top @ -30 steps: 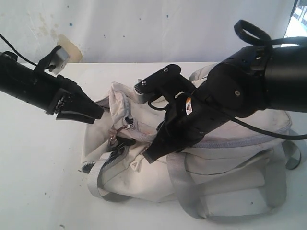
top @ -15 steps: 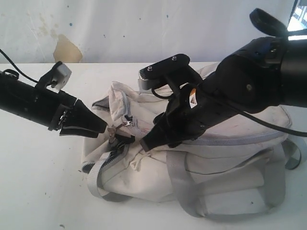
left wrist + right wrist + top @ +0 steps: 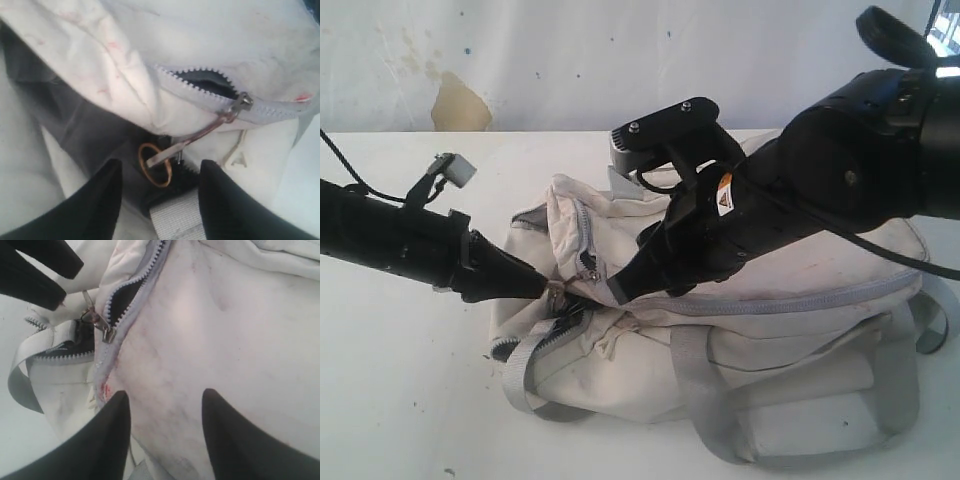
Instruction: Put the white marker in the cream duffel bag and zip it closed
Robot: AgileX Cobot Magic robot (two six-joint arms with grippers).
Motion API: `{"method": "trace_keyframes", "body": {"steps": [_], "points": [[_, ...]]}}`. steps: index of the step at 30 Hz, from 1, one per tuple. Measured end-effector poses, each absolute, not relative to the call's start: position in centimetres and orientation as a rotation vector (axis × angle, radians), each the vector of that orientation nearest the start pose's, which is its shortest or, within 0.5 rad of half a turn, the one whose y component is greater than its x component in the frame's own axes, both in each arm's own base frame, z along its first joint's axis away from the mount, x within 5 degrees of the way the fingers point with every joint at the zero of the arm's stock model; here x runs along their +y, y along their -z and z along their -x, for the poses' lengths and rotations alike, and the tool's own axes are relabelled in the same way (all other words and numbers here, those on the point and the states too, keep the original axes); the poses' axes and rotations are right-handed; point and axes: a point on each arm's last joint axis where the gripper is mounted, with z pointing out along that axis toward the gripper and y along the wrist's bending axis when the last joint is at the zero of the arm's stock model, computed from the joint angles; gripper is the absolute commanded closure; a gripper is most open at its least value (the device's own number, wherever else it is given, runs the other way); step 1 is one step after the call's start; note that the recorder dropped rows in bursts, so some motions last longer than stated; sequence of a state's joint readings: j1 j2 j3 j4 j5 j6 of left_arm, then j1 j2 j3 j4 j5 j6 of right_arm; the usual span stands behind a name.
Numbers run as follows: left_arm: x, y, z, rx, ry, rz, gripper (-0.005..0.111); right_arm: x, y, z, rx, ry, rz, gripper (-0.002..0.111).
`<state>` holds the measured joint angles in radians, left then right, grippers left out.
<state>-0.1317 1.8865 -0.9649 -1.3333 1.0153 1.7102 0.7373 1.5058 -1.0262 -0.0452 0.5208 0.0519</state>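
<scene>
The cream duffel bag (image 3: 790,330) lies on the white table, with its grey zipper partly open at the left end. The zipper slider (image 3: 243,101) trails a metal pull tab (image 3: 197,137) and a brown ring (image 3: 155,165). My left gripper (image 3: 538,286) (image 3: 159,172) is open, its tips just short of the ring and pull tab. My right gripper (image 3: 616,290) (image 3: 165,399) is open over the bag's stained top fabric, close beside the zipper pull (image 3: 102,330). The white marker is not in view.
Grey webbing straps (image 3: 695,400) loop off the bag's front and left end (image 3: 520,365). Bare white table (image 3: 400,390) spreads to the left and front. A stained white wall (image 3: 460,100) stands behind. The right arm's bulk hangs over the bag's middle.
My left gripper has dropped and moved right, up to the zipper pull. My right gripper has risen a little over the bag's top.
</scene>
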Motion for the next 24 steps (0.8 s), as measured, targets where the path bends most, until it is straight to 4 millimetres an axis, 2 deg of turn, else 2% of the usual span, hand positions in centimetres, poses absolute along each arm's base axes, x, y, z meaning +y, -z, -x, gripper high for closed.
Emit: {"method": "trace_keyframes", "body": {"steps": [4, 10, 20, 24], "points": [[-13.2, -15.8, -31.2, 2.063, 1.042, -1.132, 0.057, 21.1, -26.0, -23.5, 2.347, -0.287, 0.879, 0.065], [-13.4, -15.3, -31.6, 2.059, 0.89, -1.177, 0.057, 21.0, -26.2, -23.4, 2.343, -0.289, 0.878, 0.065], [-13.6, -15.3, -31.5, 2.024, 0.881, -1.219, 0.057, 21.0, -26.2, -23.4, 2.34, -0.29, 0.876, 0.065], [-14.5, -15.3, -31.2, 2.006, 0.883, -1.257, 0.057, 21.1, -26.3, -23.5, 2.327, -0.296, 0.872, 0.065]]}}
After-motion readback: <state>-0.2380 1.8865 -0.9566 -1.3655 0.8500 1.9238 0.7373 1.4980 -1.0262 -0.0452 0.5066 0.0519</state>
